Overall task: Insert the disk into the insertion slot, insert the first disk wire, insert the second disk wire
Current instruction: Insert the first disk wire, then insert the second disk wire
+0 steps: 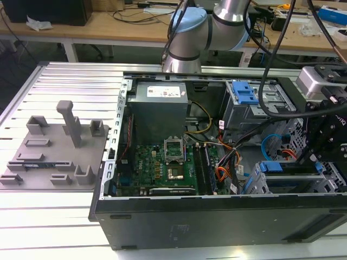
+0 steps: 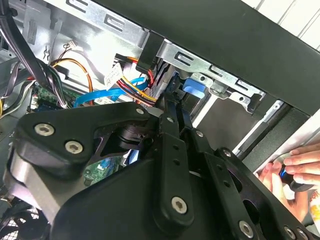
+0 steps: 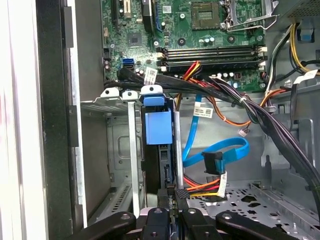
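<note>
Slotted alu table point(image 1: 65, 81), open PC case point(image 1: 217, 216) on it. Disk point(image 3: 157, 127) sits inside insertion slot point(image 3: 117, 150), so disk step looks done. Gripper point(image 3: 173, 206) just beside slot. Claw nrly closed, pinching end of disk in slot. Judged: 1st wire step not begun yet. Blue data cable point(image 3: 220, 152) hangs loose near slot, apparently unplugged. Seating calls for connector squared to disk port, straight push, leads kept clear.

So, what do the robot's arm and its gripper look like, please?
The arm has silver tube sections and joints with pale blue caps. A thick black cable hangs beside it. The gripper is matte black, made of flat link bars fastened with round silver screws.
</note>
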### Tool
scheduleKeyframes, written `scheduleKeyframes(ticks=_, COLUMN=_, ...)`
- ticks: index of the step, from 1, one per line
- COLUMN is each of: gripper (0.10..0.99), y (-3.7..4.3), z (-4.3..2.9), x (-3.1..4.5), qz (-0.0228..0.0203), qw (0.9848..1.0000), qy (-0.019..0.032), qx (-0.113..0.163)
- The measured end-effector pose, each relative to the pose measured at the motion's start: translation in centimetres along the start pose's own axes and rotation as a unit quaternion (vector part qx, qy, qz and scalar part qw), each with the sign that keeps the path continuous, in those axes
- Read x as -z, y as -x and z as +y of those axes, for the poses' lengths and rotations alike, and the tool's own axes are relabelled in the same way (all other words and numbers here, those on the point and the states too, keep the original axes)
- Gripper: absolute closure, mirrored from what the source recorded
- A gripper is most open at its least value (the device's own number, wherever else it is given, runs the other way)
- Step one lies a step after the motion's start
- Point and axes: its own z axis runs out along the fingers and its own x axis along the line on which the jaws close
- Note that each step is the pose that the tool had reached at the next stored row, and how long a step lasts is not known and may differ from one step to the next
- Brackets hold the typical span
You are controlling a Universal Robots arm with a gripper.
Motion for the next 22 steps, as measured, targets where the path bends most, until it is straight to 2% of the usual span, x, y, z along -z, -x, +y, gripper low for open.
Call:
scheduleKeyframes(ticks=2, gripper=0.91, y=0.0, z=0.0, x=-0.1, qz=-0.0011, qw=1.0, qy=0.0002, qx=0.0)
scheduleKeyframes(ticks=3, gripper=0.851, y=0.0, z=0.0, x=-0.11, qz=-0.001, qw=1.0, qy=0.0002, qx=0.0)
scheduleKeyframes(ticks=5, gripper=0.725, y=-0.01, z=0.02, x=0.7, qz=-0.0005, qw=1.0, qy=0.0001, qx=0.0)
scheduleKeyframes(ticks=9, gripper=0.725, y=-0.06, z=0.05, x=2.16, qz=-0.0004, qw=1.0, qy=0.0001, qx=0.0)
scheduleKeyframes(ticks=11, gripper=0.725, y=-0.07, z=0.05, x=2.45, qz=-0.0004, qw=1.0, qy=0.0001, qx=0.0)
scheduleKeyframes(ticks=22, gripper=0.725, y=-0.05, z=0.06, x=2.56, qz=-0.0003, qw=1.0, qy=0.0001, qx=0.0)
